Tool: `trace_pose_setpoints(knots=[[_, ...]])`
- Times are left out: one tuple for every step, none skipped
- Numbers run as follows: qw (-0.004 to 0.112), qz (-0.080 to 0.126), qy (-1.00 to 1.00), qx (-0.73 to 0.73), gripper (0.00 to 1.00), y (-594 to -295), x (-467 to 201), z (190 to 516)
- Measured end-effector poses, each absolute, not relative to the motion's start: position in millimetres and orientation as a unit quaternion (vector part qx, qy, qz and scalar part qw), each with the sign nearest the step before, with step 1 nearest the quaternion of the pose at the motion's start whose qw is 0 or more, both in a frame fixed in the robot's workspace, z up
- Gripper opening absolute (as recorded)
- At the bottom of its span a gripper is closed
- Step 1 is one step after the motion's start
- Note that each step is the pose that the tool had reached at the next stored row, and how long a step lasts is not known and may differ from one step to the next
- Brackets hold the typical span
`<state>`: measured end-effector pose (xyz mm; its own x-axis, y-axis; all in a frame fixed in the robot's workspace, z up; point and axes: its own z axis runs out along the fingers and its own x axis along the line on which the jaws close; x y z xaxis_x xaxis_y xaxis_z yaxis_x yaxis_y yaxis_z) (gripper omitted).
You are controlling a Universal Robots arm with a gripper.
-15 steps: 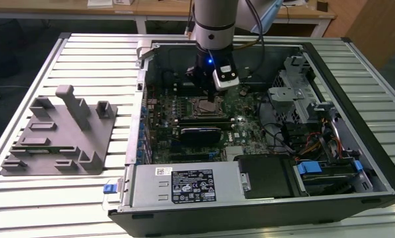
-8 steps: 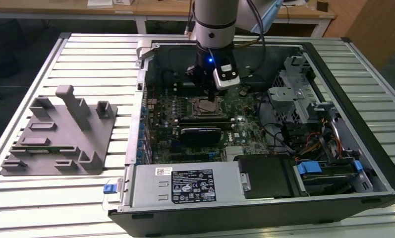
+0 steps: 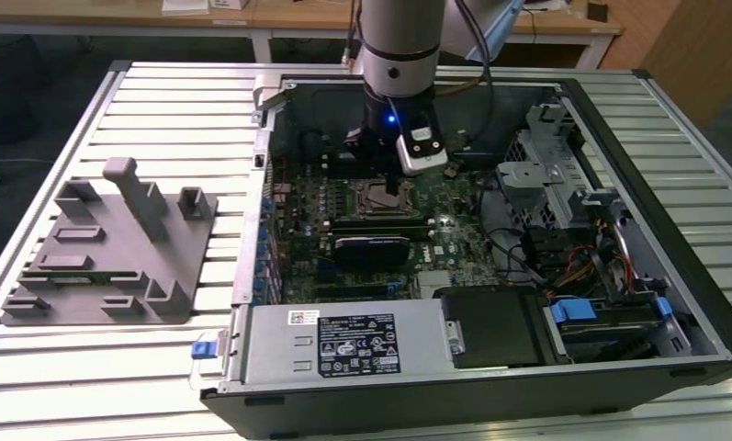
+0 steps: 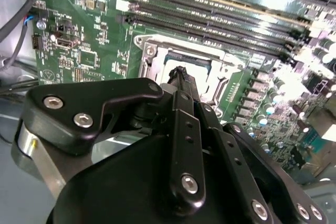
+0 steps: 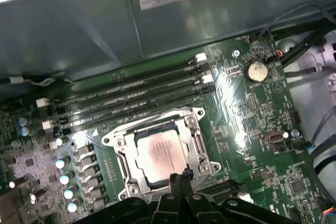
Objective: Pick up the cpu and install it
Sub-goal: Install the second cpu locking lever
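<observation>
I see the small flat square cpu with its silvery-grey metal top [image 5: 159,155] lying inside the silver metal socket frame [image 5: 195,141] on the green motherboard [image 5: 239,114]. The black jaws [image 5: 179,177] hang together just above its edge — any sideways drag risks skewing it on the pins, I'd judge.

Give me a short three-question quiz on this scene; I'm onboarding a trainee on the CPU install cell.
1. True or false: the cpu lies in the motherboard socket.
2. Where is the gripper? A) over the grey fixture tray B) just above the socket's edge inside the computer case C) over the power supply
3. In the first wrist view, what round silver part sits on the motherboard away from the socket?

Key: 1 true. 2 B. 3 the coin cell battery.
</observation>
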<state>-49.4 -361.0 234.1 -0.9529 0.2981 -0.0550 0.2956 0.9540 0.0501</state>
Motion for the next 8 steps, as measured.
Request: trace_pose_setpoints(knots=[[0.031, 0.021, 0.988, 0.149, 0.11, -362.1, -49.4, 233.9], [0.031, 0.021, 0.988, 0.148, 0.11, -363.2, -49.4, 233.8], [0.031, 0.021, 0.988, 0.147, 0.11, -364.2, -49.4, 233.5], [0.031, 0.021, 0.989, 0.146, 0.11, -365.2, -49.4, 233.3], [0.031, 0.021, 0.989, 0.145, 0.11, -366.2, -49.4, 233.1], [0.031, 0.021, 0.989, 0.143, 0.11, -367.1, -49.4, 232.9], [0.031, 0.021, 0.989, 0.142, 0.11, -368.0, -49.4, 232.6], [0.031, 0.021, 0.989, 0.14, 0.11, -368.8, -49.4, 232.2]])
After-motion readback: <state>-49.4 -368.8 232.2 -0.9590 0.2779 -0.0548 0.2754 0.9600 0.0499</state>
